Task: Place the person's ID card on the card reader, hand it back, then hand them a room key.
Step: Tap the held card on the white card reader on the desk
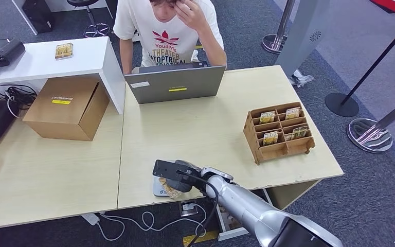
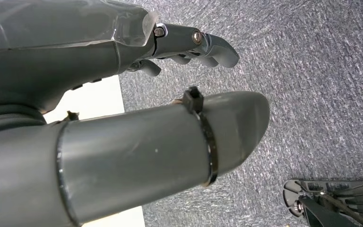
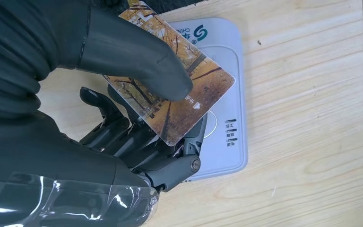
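Right hand [image 3: 137, 123] pinching ID card [image 3: 179, 101] over card reader [image 3: 224, 94] at worktop's [image 1: 200, 128] near edge, left hand [image 2: 189, 47] loosely curled, holding nothing, above carpet.

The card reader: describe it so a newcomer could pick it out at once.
Start at the light wooden table with the grey laptop at its far edge, then come to the near edge, where the right hand holds a card with an autumn-tree picture. The card reader lies flat beneath it. It is a pale grey rounded pad with a logo, unlike the slotted wooden card rack.
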